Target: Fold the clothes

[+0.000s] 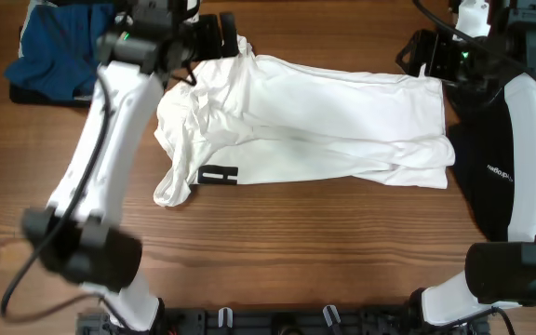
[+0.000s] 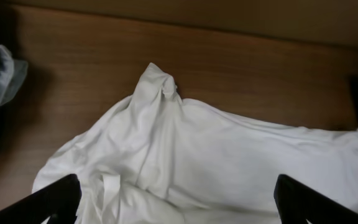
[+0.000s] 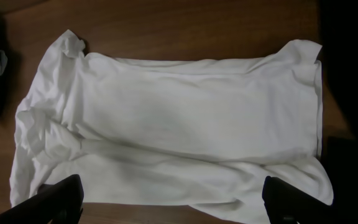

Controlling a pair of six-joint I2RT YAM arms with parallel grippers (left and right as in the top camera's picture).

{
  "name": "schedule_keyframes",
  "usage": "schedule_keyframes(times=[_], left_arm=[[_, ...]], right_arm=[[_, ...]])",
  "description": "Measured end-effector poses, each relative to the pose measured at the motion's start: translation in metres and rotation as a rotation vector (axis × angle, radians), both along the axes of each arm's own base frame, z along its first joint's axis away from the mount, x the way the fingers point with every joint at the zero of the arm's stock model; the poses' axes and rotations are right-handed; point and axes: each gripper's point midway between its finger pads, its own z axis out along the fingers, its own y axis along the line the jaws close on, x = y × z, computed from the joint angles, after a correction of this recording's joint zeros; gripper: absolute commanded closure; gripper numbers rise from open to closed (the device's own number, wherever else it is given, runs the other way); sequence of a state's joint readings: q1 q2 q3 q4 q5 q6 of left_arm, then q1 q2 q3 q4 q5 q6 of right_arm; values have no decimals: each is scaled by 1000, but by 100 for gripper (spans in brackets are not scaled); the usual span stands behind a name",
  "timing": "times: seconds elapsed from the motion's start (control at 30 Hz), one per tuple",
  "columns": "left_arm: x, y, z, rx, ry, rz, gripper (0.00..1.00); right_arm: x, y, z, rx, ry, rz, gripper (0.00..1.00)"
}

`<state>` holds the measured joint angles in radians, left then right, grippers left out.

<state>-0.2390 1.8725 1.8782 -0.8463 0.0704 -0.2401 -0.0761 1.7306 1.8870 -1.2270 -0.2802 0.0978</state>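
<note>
We found the white T-shirt [image 1: 314,121] lying rumpled mid-table on the wooden table [image 1: 277,261], its long axis running side to side in the overhead view. Its bunched sleeve end pointed toward the left gripper [image 2: 179,208], and its straight hem pointed toward the right gripper [image 3: 173,202]. Both pincers stood wide, holding nothing. A blue garment [image 1: 59,46] lay beyond the bunched end, and a black garment [image 1: 501,177] lay just beside the hem.

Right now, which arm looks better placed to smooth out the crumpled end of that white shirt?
Probably left. The left gripper hangs open right beside the crumpled end of the white T-shirt; the right gripper, also open, sits at the flatter opposite end.
</note>
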Motion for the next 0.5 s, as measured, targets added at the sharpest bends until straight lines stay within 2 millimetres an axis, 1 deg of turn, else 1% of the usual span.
schedule_keyframes(times=[0.07,0.1,0.13,0.23,0.33,0.37,0.43,0.5], left_arm=[[30,-2,-30,-6,3,2,1],[43,-3,-49,-8,11,4,2],[49,-3,-65,-5,29,7,2],[72,-7,-96,-4,13,-3,2],[94,-12,-120,1,-32,-21,3],[99,-13,-123,0,-46,-24,3],[115,-17,-125,-7,-111,-29,4],[125,-19,-134,-8,-141,-33,4]], right_arm=[[-3,0,-1,-1,12,2,7],[-4,0,-2,-5,17,2,7],[-5,-1,-3,-9,21,1,7],[-5,-3,-4,-21,25,-4,7],[-5,-4,-4,-27,26,-4,7],[-5,-4,-4,-28,26,-5,7],[-6,-5,-4,-30,29,-6,7],[-7,-5,-6,-30,38,-7,7]])
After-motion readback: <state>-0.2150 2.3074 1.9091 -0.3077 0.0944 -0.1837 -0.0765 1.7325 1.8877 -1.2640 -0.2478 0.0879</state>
